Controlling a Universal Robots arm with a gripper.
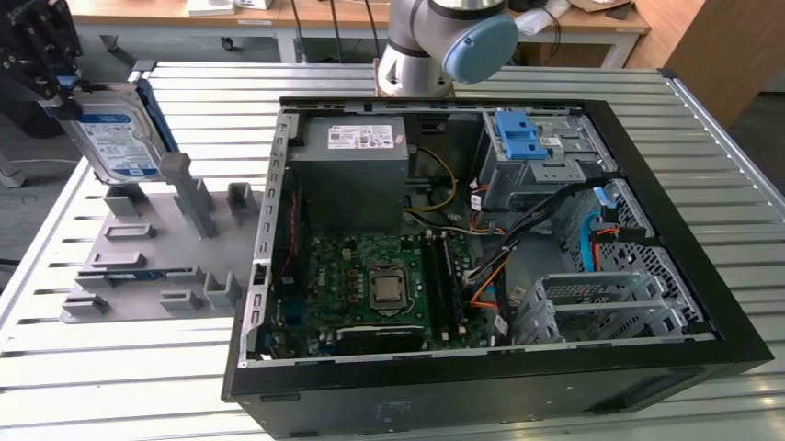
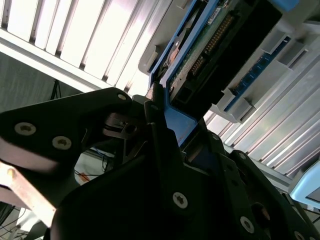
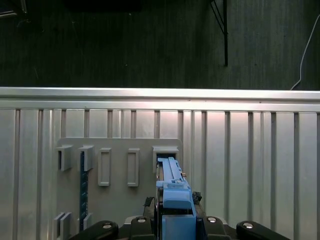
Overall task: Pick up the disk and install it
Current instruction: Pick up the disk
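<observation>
The disk [image 1: 117, 138], silver with a white-and-blue label and blue side rails, hangs upright and slightly tilted at the exterior view's far left, just above the grey holder fixture [image 1: 160, 248]. My gripper [image 1: 64, 96] is shut on its upper end. In the first wrist view the disk [image 3: 172, 192] appears edge-on, with its blue rail between my fingers [image 3: 197, 220], and its far end is at a slot of the fixture [image 3: 115, 200]. In the second wrist view the disk's green circuit-board underside [image 2: 210, 40] and blue rail [image 2: 177, 122] run away from the gripper [image 2: 170, 135].
An open black computer case [image 1: 687, 276] lies on the slatted metal table [image 1: 123, 386], right of the fixture. Inside it are a grey power-supply box [image 1: 356, 152], a motherboard [image 1: 374, 285], a grey cage with a blue latch [image 1: 528, 138] and a perforated cage [image 1: 608, 303]. The arm's base [image 1: 436, 46] stands behind.
</observation>
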